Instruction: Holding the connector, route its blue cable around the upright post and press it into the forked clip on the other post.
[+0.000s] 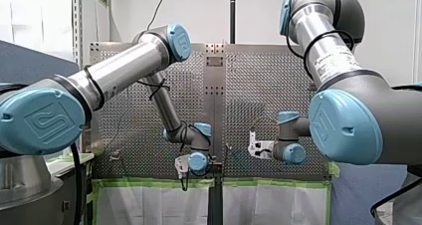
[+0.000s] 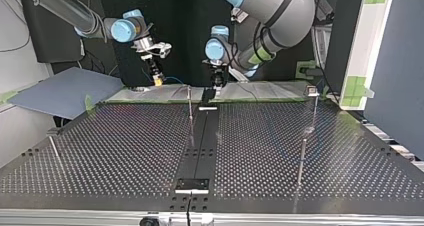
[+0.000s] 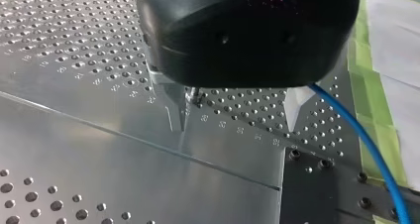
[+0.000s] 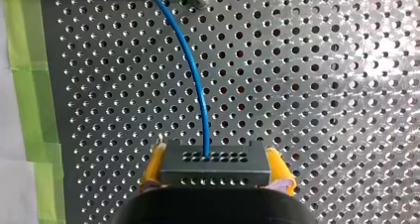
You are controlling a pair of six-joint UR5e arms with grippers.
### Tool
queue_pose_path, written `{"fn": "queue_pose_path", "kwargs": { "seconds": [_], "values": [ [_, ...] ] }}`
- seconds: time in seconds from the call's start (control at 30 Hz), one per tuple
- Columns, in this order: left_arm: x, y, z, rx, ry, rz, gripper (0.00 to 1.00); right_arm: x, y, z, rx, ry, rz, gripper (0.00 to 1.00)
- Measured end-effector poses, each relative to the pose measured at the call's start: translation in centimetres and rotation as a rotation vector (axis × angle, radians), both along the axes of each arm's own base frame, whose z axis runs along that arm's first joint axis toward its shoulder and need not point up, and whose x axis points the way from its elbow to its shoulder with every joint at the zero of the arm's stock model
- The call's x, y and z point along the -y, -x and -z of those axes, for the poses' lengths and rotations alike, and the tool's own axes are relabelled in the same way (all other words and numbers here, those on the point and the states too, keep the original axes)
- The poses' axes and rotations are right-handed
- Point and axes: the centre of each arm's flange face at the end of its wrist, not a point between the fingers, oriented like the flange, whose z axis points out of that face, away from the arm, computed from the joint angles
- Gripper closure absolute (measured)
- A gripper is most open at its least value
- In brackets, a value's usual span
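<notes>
My right gripper (image 4: 215,153) is shut on a dark grey connector (image 4: 215,165), which sits between its yellow pads (image 4: 152,167). The blue cable (image 4: 194,70) leaves the connector and curves away over the perforated plate. In the top view this gripper (image 2: 157,78) hangs at the far left above the table with the cable (image 2: 174,78) trailing toward the middle. My left gripper (image 3: 235,130) stands open just over the plate, nothing between its metal fingers (image 3: 179,112), and the cable (image 3: 369,147) passes beside it. A thin upright post (image 2: 190,106) stands near it. The forked-clip post (image 2: 313,93) is at the far right.
Two more thin posts (image 2: 301,161) (image 2: 55,148) rise from the perforated table (image 2: 125,151). A dark centre strip (image 2: 200,141) divides it. Green tape (image 4: 29,85) lines the plate's edge by the arms. A blue-grey board (image 2: 60,91) lies at the top view's far left.
</notes>
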Motion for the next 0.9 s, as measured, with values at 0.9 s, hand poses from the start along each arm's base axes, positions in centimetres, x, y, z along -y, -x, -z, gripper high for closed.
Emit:
{"fn": "queue_pose_path", "kwargs": {
  "seconds": [0.9],
  "values": [
    [3.8, 2.4, -2.7, 0.059, 0.035, 0.034, 0.01, 2.7, 2.3, -0.6, 0.043, -0.018, 0.023, 1.0]
  ]
}}
